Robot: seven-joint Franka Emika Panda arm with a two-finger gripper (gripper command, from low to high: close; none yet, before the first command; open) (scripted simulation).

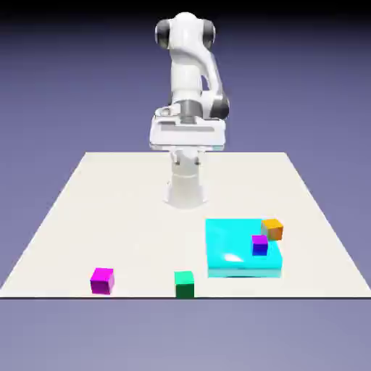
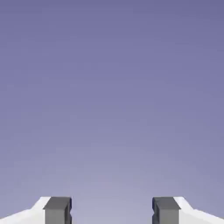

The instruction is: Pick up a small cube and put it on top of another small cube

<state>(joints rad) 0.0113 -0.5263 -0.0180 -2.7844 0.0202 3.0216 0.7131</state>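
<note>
Farthest from you, the green cube [image 1: 184,284] and the magenta cube [image 1: 102,280] sit apart on the desk [image 1: 109,210]; your end effector [image 2: 111,212] hangs released, empty.

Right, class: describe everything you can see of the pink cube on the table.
The pink cube is small, plain and bright magenta, with a lighter top face and darker sides. It looks solid and smooth. It sits flat and upright on the white table, near the front edge at the exterior view's left, left of the green cube. Nothing but the table touches it; the hand view does not show it.
</note>
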